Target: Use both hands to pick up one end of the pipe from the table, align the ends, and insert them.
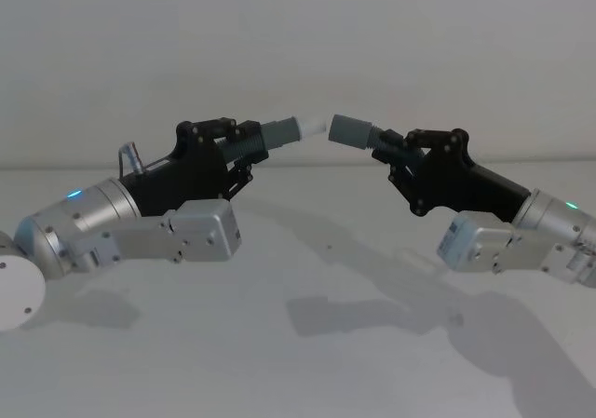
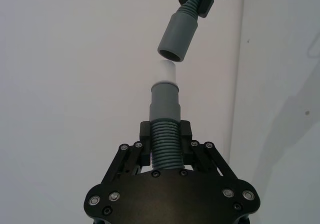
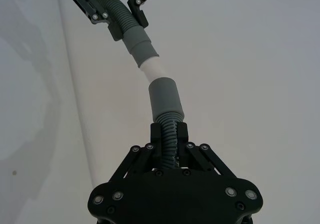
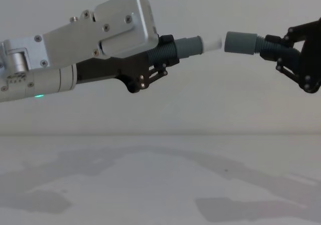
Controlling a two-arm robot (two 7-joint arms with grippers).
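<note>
Chest view: I hold both pieces above the table [image 4: 160, 185]. Left gripper [image 4: 163, 54], at 9 o'clock, clamps the narrow-tipped pipe [image 4: 188, 46]; right gripper [image 4: 273, 44], at 3 o'clock, clamps the socket pipe [image 4: 241, 42]. Ends face, just apart, for insertion.

The tabletop [image 1: 307, 362] looked matt and smooth. Both pipe pieces [image 2: 165, 144] [image 3: 169, 134] were ribbed grey plastic with smooth collars; one had a white tip [image 2: 166, 73]. Each tool [image 2: 167, 134] [image 3: 169, 136] was matt black, on satin silver metal arms [image 4: 75, 39].

Two grippers, left [image 1: 244, 141] and right [image 1: 399, 148]; two pipe pieces [image 1: 270, 135] [image 1: 356, 131].
</note>
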